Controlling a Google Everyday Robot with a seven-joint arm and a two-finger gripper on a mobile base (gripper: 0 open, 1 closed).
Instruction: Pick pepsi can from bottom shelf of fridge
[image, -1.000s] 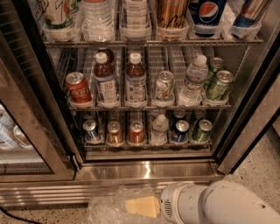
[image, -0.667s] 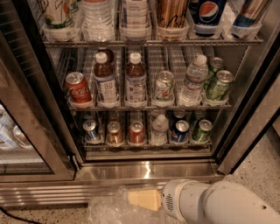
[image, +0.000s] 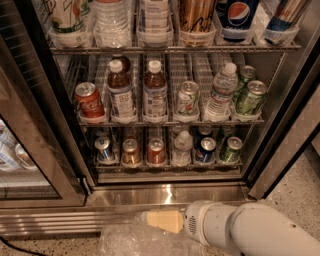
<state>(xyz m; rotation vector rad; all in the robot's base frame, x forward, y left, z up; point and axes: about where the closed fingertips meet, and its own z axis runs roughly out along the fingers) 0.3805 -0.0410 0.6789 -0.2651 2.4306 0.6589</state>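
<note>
The fridge (image: 165, 192) stands open in front of me. Its bottom shelf (image: 165, 165) is a wire rack holding a row of small cans. The pepsi can (image: 205, 150), dark navy with a silver top, stands second from the right, between a small water bottle (image: 182, 148) and a green can (image: 231, 149). A paler blue-and-silver can (image: 104, 149) is at the row's left end, with a copper can (image: 131, 152) and a red can (image: 156, 151) beside it. My gripper (image: 152, 219) is low in the view, below the fridge sill, apart from the cans and pointing left.
The glass door (image: 35, 150) at the left is shut. The dark door frame (image: 285, 135) runs down the right side. The middle rack (image: 170, 120) holds a coke can, tea bottles, water and green cans. Crinkled clear plastic (image: 135, 241) lies under the gripper.
My gripper has moved slightly towards the fridge sill. Nothing on the shelves has moved.
</note>
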